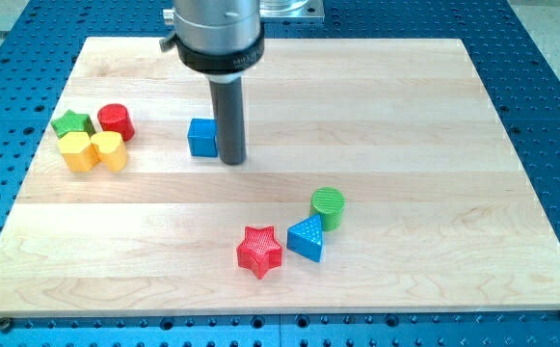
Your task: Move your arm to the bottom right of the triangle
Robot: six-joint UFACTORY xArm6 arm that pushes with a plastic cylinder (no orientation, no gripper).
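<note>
The blue triangle (306, 237) lies at the lower middle of the wooden board (405, 116), with a red star (259, 251) close to its left and a green cylinder (328, 206) just above its right. My tip (231, 160) stands well up and to the left of the triangle, right beside the right side of a blue cube (201, 137). The rod hangs straight down from the grey arm at the view's top.
At the view's left a green star (71, 123), a red cylinder (116, 120) and two yellow blocks (77, 151) (110, 150) sit in a tight cluster. A blue perforated table surrounds the board.
</note>
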